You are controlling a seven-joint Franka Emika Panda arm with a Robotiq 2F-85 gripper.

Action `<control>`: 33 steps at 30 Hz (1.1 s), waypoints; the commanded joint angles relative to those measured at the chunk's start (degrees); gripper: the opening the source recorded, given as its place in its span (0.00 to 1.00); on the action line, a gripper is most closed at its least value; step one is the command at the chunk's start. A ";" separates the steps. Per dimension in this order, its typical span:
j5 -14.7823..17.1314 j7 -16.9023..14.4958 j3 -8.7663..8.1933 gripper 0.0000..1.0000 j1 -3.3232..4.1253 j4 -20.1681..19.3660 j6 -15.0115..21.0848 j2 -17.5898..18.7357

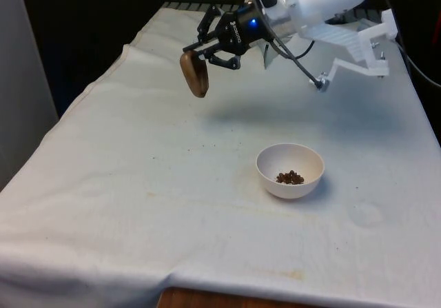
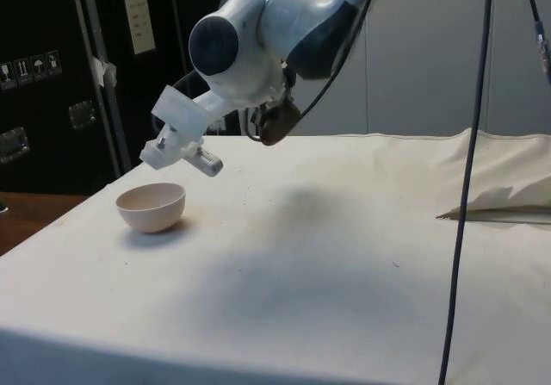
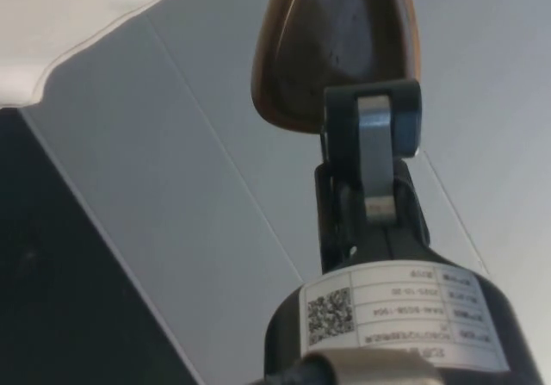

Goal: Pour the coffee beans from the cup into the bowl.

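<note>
The black two-finger hand (image 1: 207,54) hung in the air well above the worktop (image 1: 138,184), which was draped in a white cloth, and it was clamped on a small brown wooden cup (image 1: 195,74). In the front view the cup sat at the tip of the hand, tipped far over from upright, towards the front view's left of the arm and over the far part of the cloth. In the wrist view one dark finger (image 3: 372,144) pressed against the cup's (image 3: 336,40) glossy brown wall, with the cup's body extending beyond the fingertip. In the side view the cup (image 2: 277,125) showed as a dark brown shape tucked just under the white arm, above the worktop (image 2: 327,256) and clear of it.

A round white bowl (image 1: 290,171) stood on the cloth nearer the front camera, well apart from the cup and to the front view's right of it. A small heap of dark brown coffee beans (image 1: 290,178) lay at the bottom of the bowl. In the side view the bowl (image 2: 151,208) rested upright near the worktop's edge, below and beside the arm, with nothing touching it.
</note>
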 commanded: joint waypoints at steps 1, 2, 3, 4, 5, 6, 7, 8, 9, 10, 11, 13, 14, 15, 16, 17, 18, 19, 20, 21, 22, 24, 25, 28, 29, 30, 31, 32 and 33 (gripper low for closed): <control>0.86 0.06 0.06 0.00 -0.17 0.11 0.06 -0.06; 1.20 0.06 0.06 0.00 -0.17 0.17 0.06 -0.06; 1.49 0.06 0.00 0.00 -0.17 0.23 0.06 -0.06; 1.78 0.11 0.00 0.00 -0.17 0.29 0.06 -0.06; 2.46 0.11 0.00 0.00 -0.17 0.40 0.11 0.00; 1.66 0.00 -0.11 0.00 0.00 0.29 0.00 0.00; 2.75 0.17 -0.06 0.00 -0.17 0.46 0.11 0.00; 3.15 0.17 -0.06 0.00 -0.17 0.52 0.11 0.00; 3.50 0.17 -0.06 0.00 -0.17 0.57 0.17 0.00; 3.84 0.17 -0.11 0.00 -0.17 0.63 0.17 0.00; 4.53 0.17 -0.11 0.00 -0.23 0.69 0.23 0.00; 5.21 0.17 -0.17 0.00 -0.23 0.80 0.34 0.00; 4.13 0.06 -0.23 0.00 0.00 0.63 0.00 0.00; 5.61 0.17 -0.17 0.00 -0.23 0.86 0.34 0.00; 5.96 0.17 -0.17 0.00 -0.23 0.92 0.40 0.00; 6.30 0.17 -0.17 0.00 -0.23 0.97 0.46 0.00; 6.65 0.17 -0.23 0.00 -0.23 1.03 0.46 0.00; 6.93 0.17 -0.23 0.00 -0.29 1.03 0.52 0.00; 7.33 0.17 -0.23 0.00 -0.29 1.09 0.63 0.00; 8.14 0.17 -0.29 0.00 -0.29 1.20 0.74 0.00; 8.48 0.17 -0.29 0.00 -0.29 1.26 0.80 0.00; 8.88 0.17 -0.29 0.00 -0.34 1.32 0.86 -0.06; 9.17 0.17 -0.29 0.00 -0.34 1.32 0.92 -0.06; 10.60 0.11 -0.40 0.00 -0.34 1.49 1.20 -0.06; 10.94 0.11 -0.40 0.00 -0.40 1.55 1.26 -0.06; 11.29 0.11 -0.40 0.00 -0.40 1.60 1.32 -0.06; 10.83 0.06 -0.52 0.00 -0.06 1.60 0.57 0.00; 11.69 0.11 -0.40 0.00 -0.40 1.66 1.43 -0.06; 12.09 0.11 -0.46 0.00 -0.40 1.66 1.49 -0.06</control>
